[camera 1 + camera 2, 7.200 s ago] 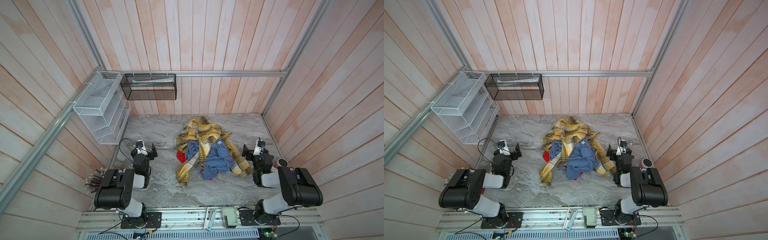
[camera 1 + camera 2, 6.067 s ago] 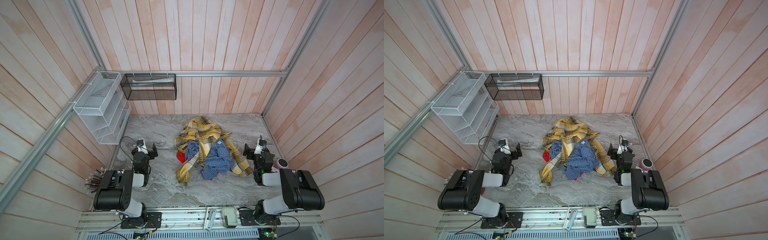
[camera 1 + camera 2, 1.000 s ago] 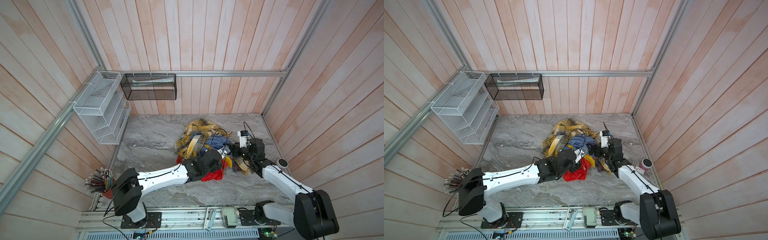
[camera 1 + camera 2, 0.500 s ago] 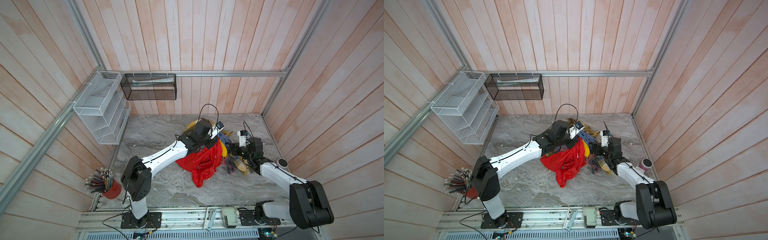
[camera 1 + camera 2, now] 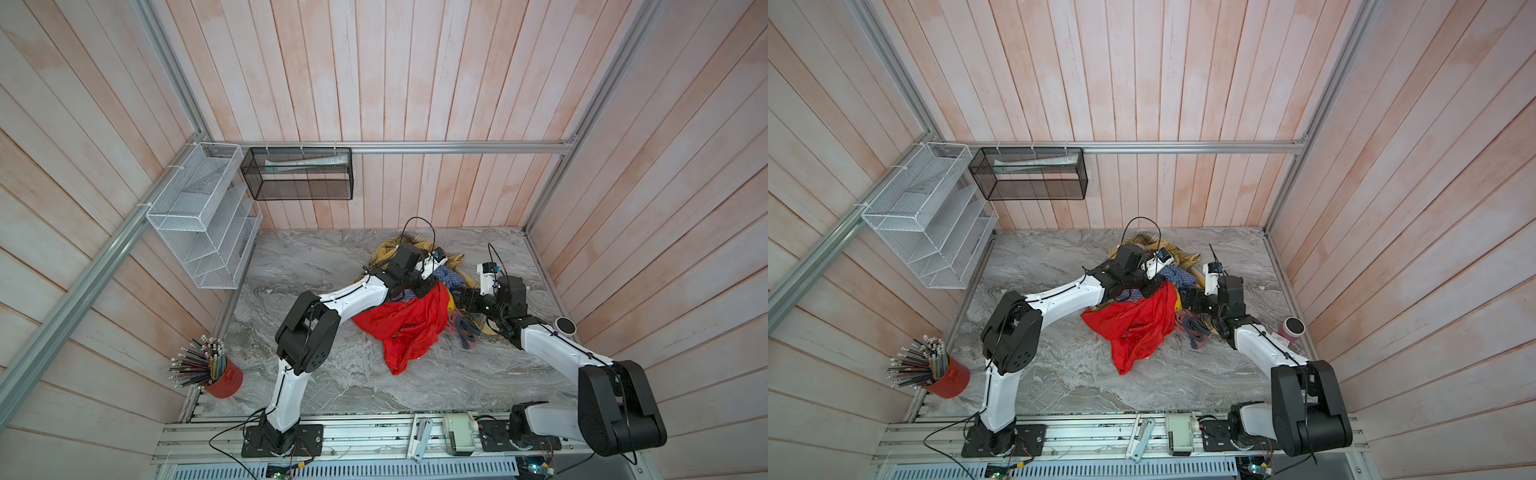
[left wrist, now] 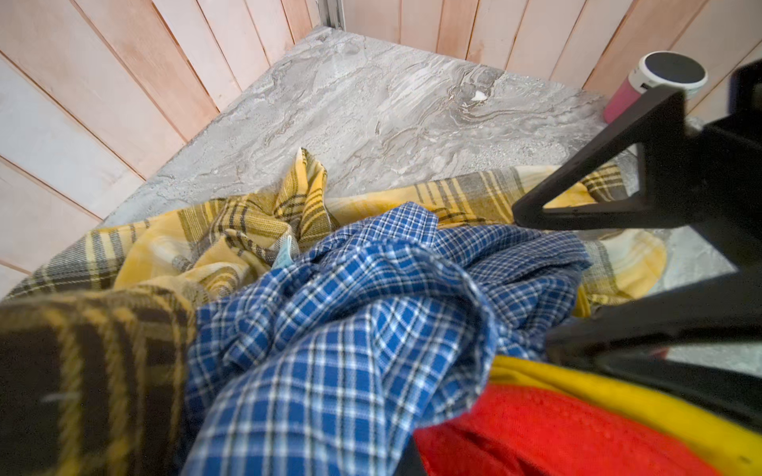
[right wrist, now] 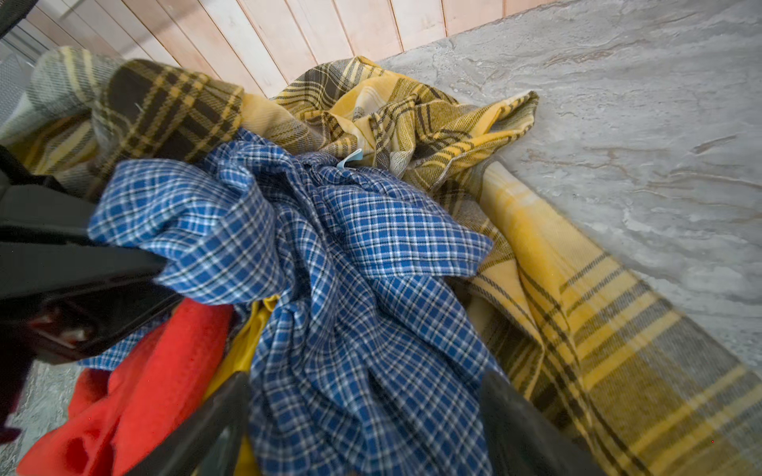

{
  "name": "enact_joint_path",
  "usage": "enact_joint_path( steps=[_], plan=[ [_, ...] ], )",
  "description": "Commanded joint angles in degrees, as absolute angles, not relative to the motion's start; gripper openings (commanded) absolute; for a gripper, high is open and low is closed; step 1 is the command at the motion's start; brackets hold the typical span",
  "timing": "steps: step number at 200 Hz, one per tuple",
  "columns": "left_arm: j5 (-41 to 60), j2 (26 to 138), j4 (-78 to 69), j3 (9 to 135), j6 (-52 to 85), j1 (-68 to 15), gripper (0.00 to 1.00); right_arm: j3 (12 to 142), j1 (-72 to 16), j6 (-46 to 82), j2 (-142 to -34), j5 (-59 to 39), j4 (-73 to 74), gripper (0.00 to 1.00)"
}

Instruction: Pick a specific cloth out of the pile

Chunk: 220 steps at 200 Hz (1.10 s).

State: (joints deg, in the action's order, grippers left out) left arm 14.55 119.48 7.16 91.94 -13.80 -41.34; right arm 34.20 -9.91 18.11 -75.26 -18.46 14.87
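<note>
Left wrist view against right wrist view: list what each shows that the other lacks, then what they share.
Only the left wrist view shows the pink-sided can with its dark lid, standing on the marble table by the wall. Only the right wrist view shows the red cloth trailing down to the table surface. Both show the blue checked shirt lying over the yellow plaid cloth, a plain yellow piece beside the red, and the wooden wall.
</note>
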Motion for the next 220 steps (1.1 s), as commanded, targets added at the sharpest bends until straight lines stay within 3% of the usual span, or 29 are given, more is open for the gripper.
enact_joint_path(
  steps=[1,11,27,56,67,74,132,176,220],
  plan=[
    [13.48,120.37,7.89,91.83,-9.83,-41.04,0.17,34.18,-9.58,18.85,-75.06,-18.26,13.34,0.88],
    [13.02,118.92,7.71,90.78,-7.95,-41.04,0.36,34.42,-9.45,18.61,-75.06,-17.86,12.97,0.88],
    [12.64,115.58,5.52,87.52,-6.10,-41.04,0.58,33.99,-8.69,19.11,-75.06,-17.96,13.30,0.88],
    [9.94,110.03,5.66,84.74,-5.27,-42.14,0.75,33.73,-7.91,19.31,-76.00,-18.28,13.69,0.87],
    [9.74,108.49,6.80,84.72,-4.98,-42.83,0.90,33.91,-7.59,19.56,-76.41,-18.60,13.66,0.87],
    [9.72,107.69,7.58,84.66,-4.72,-43.18,0.94,34.08,-7.32,19.82,-76.63,-19.08,13.69,0.87],
    [-2.20,96.88,12.51,78.93,-1.71,-46.76,1.00,34.53,-6.79,19.60,-76.03,-20.13,13.64,0.86],
    [-8.47,84.32,14.01,68.36,1.53,-51.88,1.00,34.41,-5.56,19.16,-73.74,-20.28,13.70,0.88],
    [-13.58,79.08,14.97,55.05,10.54,-60.00,1.00,33.84,-5.45,18.28,-70.16,-19.07,14.14,0.91]
  ],
)
